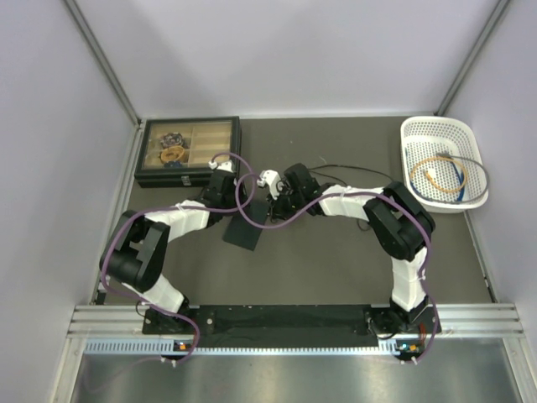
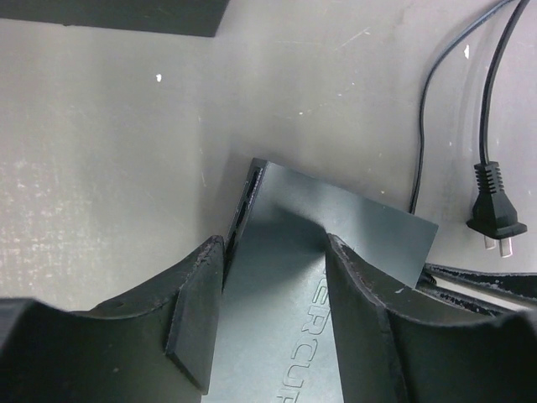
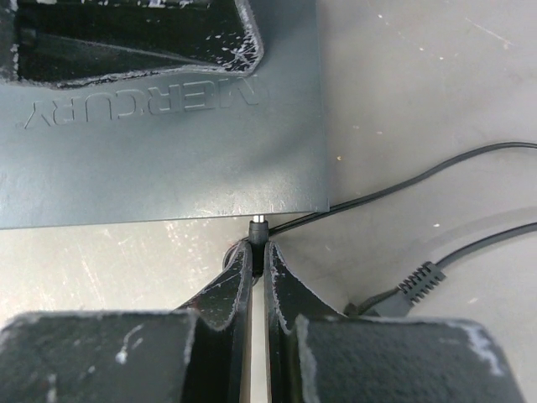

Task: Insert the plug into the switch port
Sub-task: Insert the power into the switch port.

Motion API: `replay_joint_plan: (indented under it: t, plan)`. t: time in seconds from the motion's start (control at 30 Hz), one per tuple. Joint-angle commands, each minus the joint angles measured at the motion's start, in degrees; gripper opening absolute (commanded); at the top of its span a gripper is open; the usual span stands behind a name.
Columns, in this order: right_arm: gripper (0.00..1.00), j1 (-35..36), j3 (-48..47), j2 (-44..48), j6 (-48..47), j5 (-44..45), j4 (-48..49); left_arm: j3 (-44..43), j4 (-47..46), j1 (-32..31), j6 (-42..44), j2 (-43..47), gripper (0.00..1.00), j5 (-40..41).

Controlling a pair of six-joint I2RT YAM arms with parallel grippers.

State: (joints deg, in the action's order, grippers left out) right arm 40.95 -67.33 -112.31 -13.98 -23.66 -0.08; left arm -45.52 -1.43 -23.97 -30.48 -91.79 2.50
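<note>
The switch (image 1: pixel 243 232) is a flat dark grey box near the table's middle. My left gripper (image 1: pixel 234 213) is shut on it. In the left wrist view my gripper (image 2: pixel 273 281) has one finger (image 2: pixel 197 306) on its slotted side edge and the other on its top face (image 2: pixel 336 222). My right gripper (image 1: pixel 268 211) is shut on the small black barrel plug (image 3: pixel 259 232). In the right wrist view my gripper (image 3: pixel 258 252) holds the plug's metal tip right at the switch's (image 3: pixel 168 151) near edge. The port itself is hidden under that edge.
A black compartment case (image 1: pixel 188 151) stands at the back left. A white basket (image 1: pixel 443 164) with cables stands at the back right. A two-prong mains plug (image 2: pixel 497 214) on a thin black lead (image 3: pixel 419 180) lies on the table beside the switch.
</note>
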Motion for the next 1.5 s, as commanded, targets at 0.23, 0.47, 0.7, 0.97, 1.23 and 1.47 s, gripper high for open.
replay_joint_plan:
  t: [0.23, 0.47, 0.7, 0.97, 1.23, 1.47]
  plan:
    - [0.00, 2.1, -7.5, 1.3, -3.6, -2.5, 3.0, -0.3, 3.9, -4.3, 0.7, -3.5, 0.54, -10.4]
    - [0.00, 2.2, -8.7, 0.7, -3.3, -2.4, 5.1, -0.4, 3.9, -4.9, 0.6, -3.4, 0.54, -10.9]
    - [0.00, 2.3, -9.0, 0.3, -1.5, -4.0, 7.4, -0.4, 3.3, -5.4, 0.4, -2.8, 0.54, -11.7]
    - [0.00, 3.0, -9.7, -1.6, 0.4, -4.9, 10.3, -0.6, 1.9, -6.4, -0.8, -2.8, 0.54, -13.3]
    - [0.00, 3.4, -11.1, 0.0, -0.6, -4.0, 8.9, -1.0, 1.9, -7.6, -0.6, -3.5, 0.54, -13.8]
    - [0.00, 3.5, -13.5, 0.1, -3.2, -3.7, 5.7, -1.3, 2.7, -8.2, 0.4, -3.3, 0.54, -12.9]
